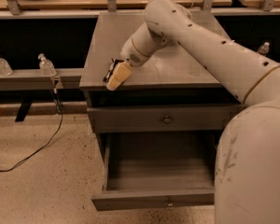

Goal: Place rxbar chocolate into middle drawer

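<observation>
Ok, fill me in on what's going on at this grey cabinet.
The robot's arm reaches across the cabinet top with its gripper at the front left edge, right against the rxbar chocolate. Whether the bar is gripped is not clear. The middle drawer below is pulled open, and the bar is not yet in it.

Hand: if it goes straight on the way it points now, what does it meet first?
The hand points down and left, at the cabinet top near its front edge. It would likely touch that edge first; if it passes clear, the floor. Depth is unclear.
</observation>
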`<action>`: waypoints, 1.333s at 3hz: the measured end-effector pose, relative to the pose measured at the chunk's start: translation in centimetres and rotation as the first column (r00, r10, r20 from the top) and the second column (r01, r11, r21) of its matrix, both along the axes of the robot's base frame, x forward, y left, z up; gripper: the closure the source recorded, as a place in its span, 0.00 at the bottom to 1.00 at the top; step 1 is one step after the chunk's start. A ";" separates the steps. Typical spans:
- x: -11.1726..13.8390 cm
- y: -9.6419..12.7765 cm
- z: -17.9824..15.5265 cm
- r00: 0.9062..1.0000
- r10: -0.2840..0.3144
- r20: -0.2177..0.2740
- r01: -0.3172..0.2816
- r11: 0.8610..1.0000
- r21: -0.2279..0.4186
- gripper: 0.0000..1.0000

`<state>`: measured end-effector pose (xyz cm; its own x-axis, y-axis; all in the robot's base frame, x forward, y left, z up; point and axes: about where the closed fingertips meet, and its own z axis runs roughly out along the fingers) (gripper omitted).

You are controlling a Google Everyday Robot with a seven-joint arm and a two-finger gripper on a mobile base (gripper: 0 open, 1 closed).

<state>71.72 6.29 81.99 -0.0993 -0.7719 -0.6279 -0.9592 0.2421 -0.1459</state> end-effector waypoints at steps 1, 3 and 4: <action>-0.1 -0.7 -0.7 0.999 -0.032 -0.017 0.032 0.999 0.010 0.38; -1.4 0.2 4.5 0.996 0.047 0.070 -0.057 0.987 0.147 0.92; -2.2 -0.4 5.8 0.991 0.072 0.116 -0.094 0.976 0.194 1.00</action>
<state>69.55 5.86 87.80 0.0368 -0.6333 -0.7730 -0.9584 0.1967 -0.2067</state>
